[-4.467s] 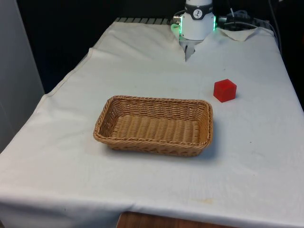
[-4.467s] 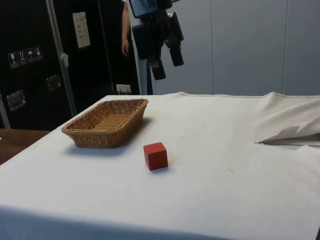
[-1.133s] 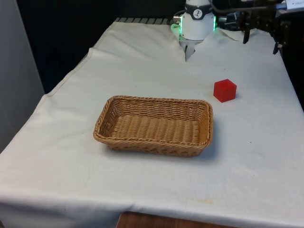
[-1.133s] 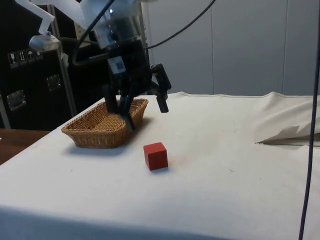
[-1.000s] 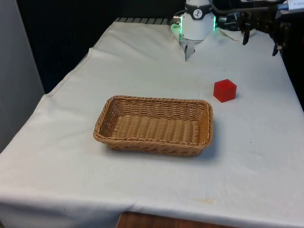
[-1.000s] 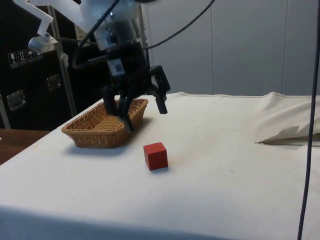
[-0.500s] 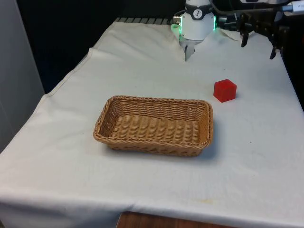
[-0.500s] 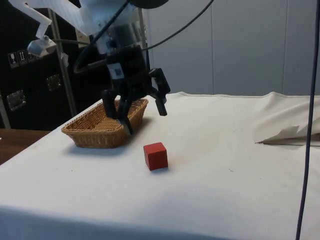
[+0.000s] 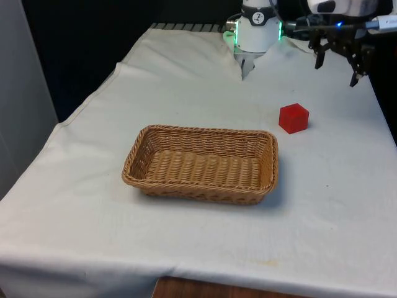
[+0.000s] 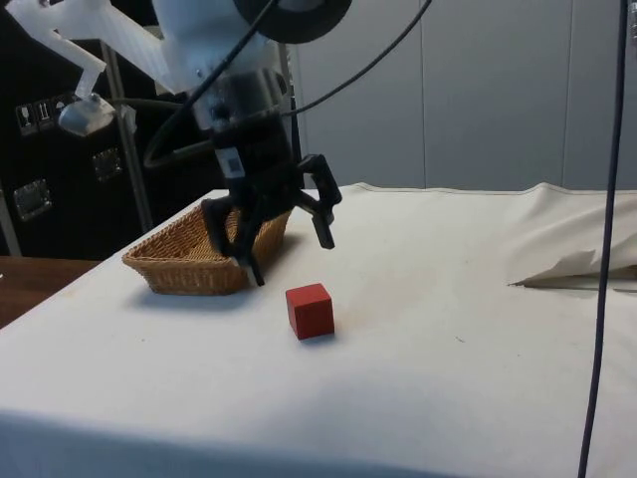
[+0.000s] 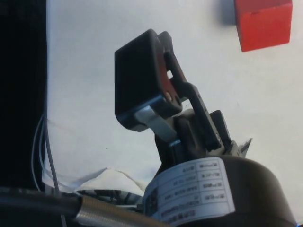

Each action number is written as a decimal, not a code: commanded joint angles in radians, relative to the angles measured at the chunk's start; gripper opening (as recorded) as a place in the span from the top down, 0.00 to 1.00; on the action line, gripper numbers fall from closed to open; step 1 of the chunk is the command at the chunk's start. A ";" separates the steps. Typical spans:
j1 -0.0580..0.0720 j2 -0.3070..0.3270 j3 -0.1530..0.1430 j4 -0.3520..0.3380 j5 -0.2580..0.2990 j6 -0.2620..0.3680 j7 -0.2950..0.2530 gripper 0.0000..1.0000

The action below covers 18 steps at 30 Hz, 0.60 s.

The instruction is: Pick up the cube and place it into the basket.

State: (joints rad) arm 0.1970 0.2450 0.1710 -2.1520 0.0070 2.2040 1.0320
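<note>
The hand hangs with its fingers spread wide and nothing between them, above the bench. The red cube sits on the cloth beside the wicker basket, apart from both.

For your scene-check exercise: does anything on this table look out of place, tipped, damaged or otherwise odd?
Nothing stands out. The red cube sits flat on the white cloth, apart from the wicker basket, which stands upright, undamaged and holds nothing. The gripper hangs above the cloth, fingers spread, touching neither.
</note>
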 commanded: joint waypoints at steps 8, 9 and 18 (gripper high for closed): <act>0.004 0.039 -0.004 0.000 -0.019 0.065 0.068 0.00; 0.004 0.039 -0.004 0.000 -0.019 0.065 0.068 0.00; 0.001 0.047 -0.001 0.002 -0.018 0.066 0.075 0.00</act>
State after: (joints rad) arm 0.1970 0.2920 0.1700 -2.1500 -0.0090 2.2670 1.1030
